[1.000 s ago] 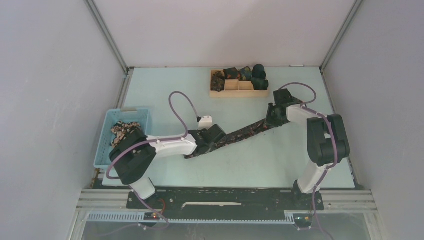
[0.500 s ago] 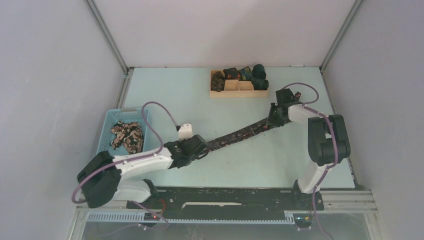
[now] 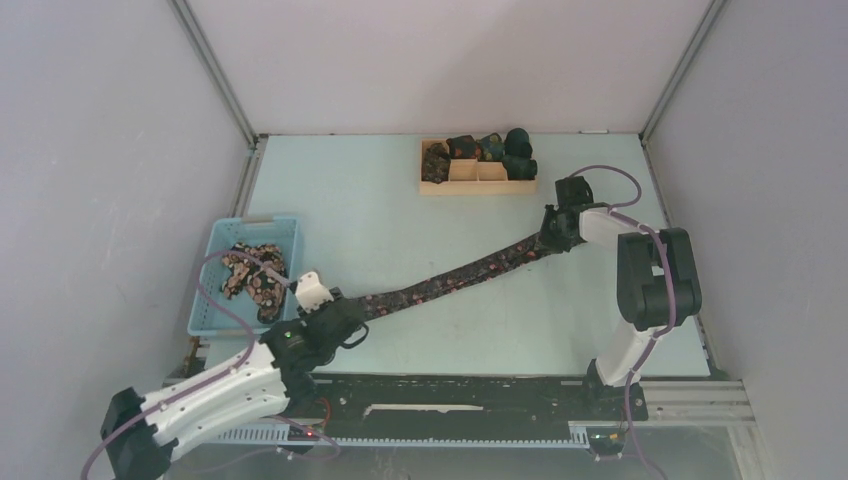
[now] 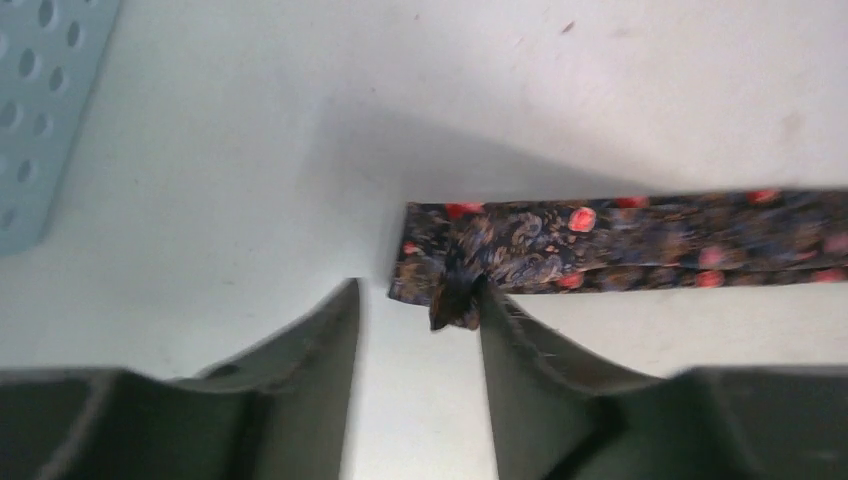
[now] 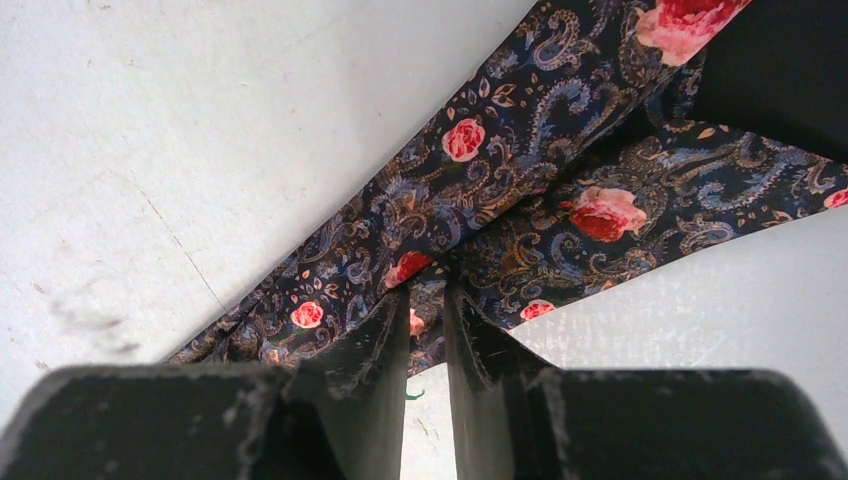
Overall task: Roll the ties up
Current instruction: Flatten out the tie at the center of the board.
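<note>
Dark rose-patterned tie [image 3: 450, 281] lies stretched flat, right tool [image 5: 427, 293] pinching one end, left tool [image 4: 418, 290] released.

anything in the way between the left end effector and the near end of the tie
Nothing visible. The left end effector is open right at the end of the tie, one finger against a bunched fold, with only bare table and the blue basket's edge around it. The blue basket sits off to the side.
</note>
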